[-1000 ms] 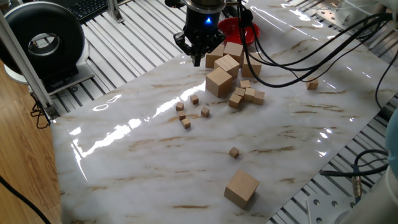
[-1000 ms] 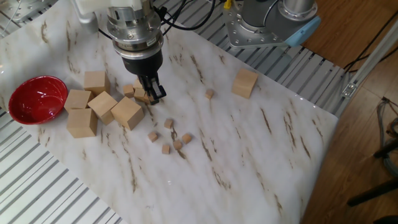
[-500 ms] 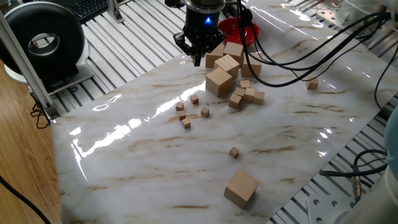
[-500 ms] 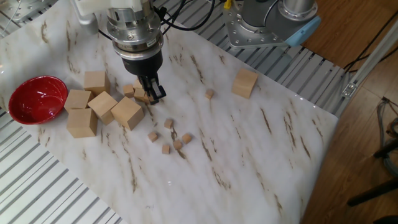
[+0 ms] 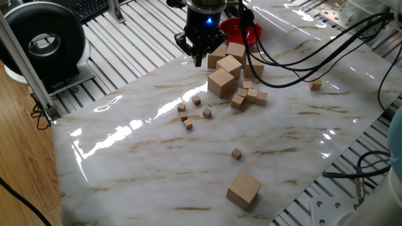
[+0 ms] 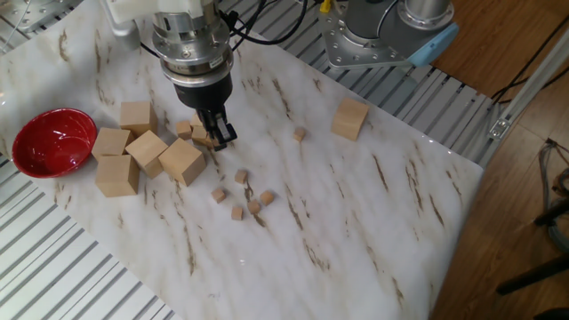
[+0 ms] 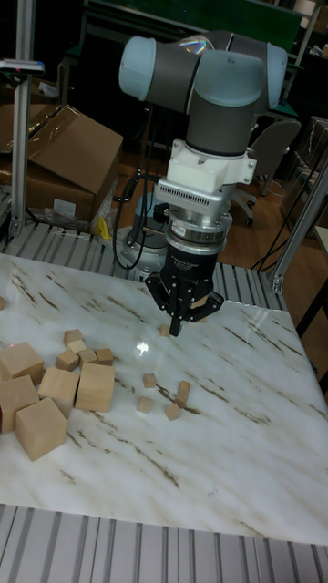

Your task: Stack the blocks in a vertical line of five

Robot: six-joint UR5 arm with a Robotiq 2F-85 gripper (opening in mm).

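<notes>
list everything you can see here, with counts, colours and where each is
tiny blocks: six, light wood; five loose mid-table, one apart
medium cubes: six, light wood, five clustered by the large ones
large cubes: six, light wood; five grouped near the bowl, one alone
bowl: one, red, table edge
table: one, white marble pattern
cardboard box: one, brown, behind the table
end effector: one, black, fingers together, high above the table

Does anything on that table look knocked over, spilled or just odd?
Nothing looks spilled or broken. The wooden cubes lie scattered loosely on the marble table, none stacked yet; one large cube sits alone near the edge, and the gripper hangs high above the table.
</notes>
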